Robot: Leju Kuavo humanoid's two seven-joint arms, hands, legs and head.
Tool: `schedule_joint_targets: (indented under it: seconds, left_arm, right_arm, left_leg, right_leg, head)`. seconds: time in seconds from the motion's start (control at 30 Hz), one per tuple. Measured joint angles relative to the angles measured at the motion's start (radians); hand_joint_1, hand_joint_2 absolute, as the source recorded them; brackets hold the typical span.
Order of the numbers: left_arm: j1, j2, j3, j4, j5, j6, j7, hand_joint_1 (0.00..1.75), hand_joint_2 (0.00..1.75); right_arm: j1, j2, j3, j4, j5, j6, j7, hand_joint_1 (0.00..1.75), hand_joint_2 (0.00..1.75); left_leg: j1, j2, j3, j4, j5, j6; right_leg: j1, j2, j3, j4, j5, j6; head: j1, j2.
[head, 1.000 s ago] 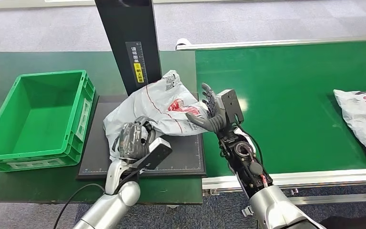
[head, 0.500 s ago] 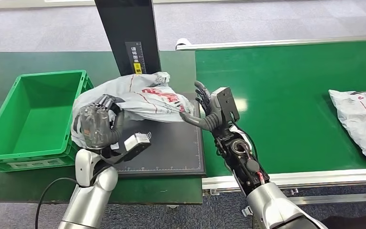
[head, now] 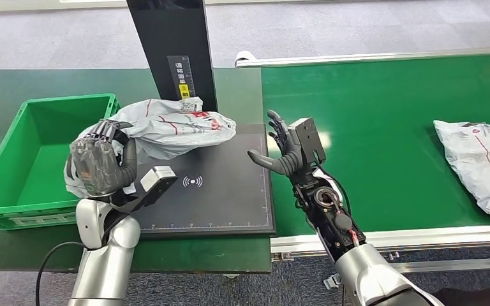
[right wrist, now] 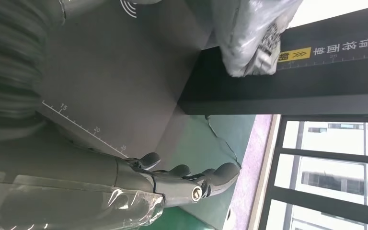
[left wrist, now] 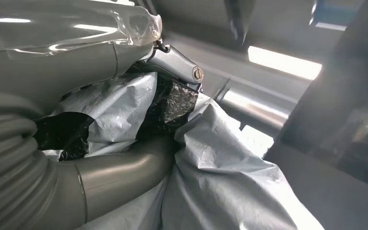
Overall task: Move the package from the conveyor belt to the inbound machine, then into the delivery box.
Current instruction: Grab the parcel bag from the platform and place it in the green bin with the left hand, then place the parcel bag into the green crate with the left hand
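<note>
Over crate rim: left hand carried package leftward off scanner pad.

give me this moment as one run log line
left hand: holds package | package: off scan pad, nearing green box | right hand: open

Crinkled glossy plastic package is shining beside the matt black scanner pad; green plastic crate is gleaming smoothly.
</note>
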State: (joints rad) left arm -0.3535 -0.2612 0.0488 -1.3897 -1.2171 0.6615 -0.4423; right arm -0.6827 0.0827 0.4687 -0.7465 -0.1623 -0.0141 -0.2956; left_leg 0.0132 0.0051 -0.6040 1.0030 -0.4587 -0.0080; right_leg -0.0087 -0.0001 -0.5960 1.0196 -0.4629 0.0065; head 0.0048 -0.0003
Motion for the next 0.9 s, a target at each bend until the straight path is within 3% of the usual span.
schedule_joint_targets:
  seconds: [0.13,0.3,0.37,0.6,0.77,0.83,0.9]
  left_arm:
    - [-0.026,-0.002,0.100,-0.020,-0.013,0.000,-0.065,1.75,1.75]
    - [-0.106,-0.002,0.284,-0.024,0.007,0.000,-0.226,1.75,1.75]
    - [-0.136,0.001,0.347,-0.029,0.031,0.000,-0.244,1.75,1.75]
    - [-0.216,0.031,0.454,-0.072,0.140,0.000,-0.252,1.75,1.75]
    - [-0.304,0.049,0.583,0.031,0.036,0.000,-0.248,1.75,1.75]
    - [-0.334,0.057,0.639,0.094,-0.040,0.000,-0.206,1.75,1.75]
    - [-0.352,0.072,0.669,0.173,-0.132,0.000,-0.084,1.75,1.75]
  right_arm:
    - [0.002,-0.007,0.004,0.000,-0.009,0.006,-0.003,0.00,1.75]
    - [0.006,-0.014,0.013,-0.002,-0.015,0.012,-0.004,0.00,1.75]
    - [0.012,-0.015,0.016,-0.006,-0.015,0.012,-0.004,0.00,1.75]
    - [0.042,-0.018,0.022,-0.034,0.002,0.001,-0.004,0.00,1.75]
    - [0.066,-0.026,0.023,-0.069,0.026,-0.005,0.001,0.00,1.75]
    - [0.075,-0.030,0.023,-0.082,0.036,-0.005,0.003,0.00,1.75]
    - [0.084,-0.033,0.022,-0.096,0.048,-0.005,0.009,0.00,1.75]
  left_leg:
    - [0.000,0.000,0.000,0.000,0.000,0.000]
    - [0.001,0.000,0.000,0.000,0.000,0.000]
    - [0.001,0.000,0.000,0.000,0.000,0.000]
    - [0.000,0.000,0.000,0.000,0.000,0.000]
    - [0.000,0.000,0.001,0.000,0.000,0.000]
    - [0.000,0.000,0.001,0.000,0.000,0.000]
    - [0.000,0.000,0.001,0.000,0.000,0.000]
  right_leg:
    - [0.000,0.000,0.000,0.000,0.000,0.000]
    - [0.001,0.000,0.000,0.000,0.000,0.000]
    - [0.001,0.000,0.000,0.000,0.000,0.000]
    - [0.001,0.000,0.000,0.000,0.000,0.000]
    - [0.001,0.000,0.000,0.000,0.000,0.000]
    - [0.000,0.000,0.000,0.000,0.000,0.000]
    - [0.000,0.000,0.000,0.000,0.000,0.000]
  head:
    - [0.000,0.000]
    - [0.000,0.000]
    - [0.000,0.000]
    - [0.000,0.000]
    - [0.000,0.000]
    - [0.000,0.000]
    - [0.000,0.000]
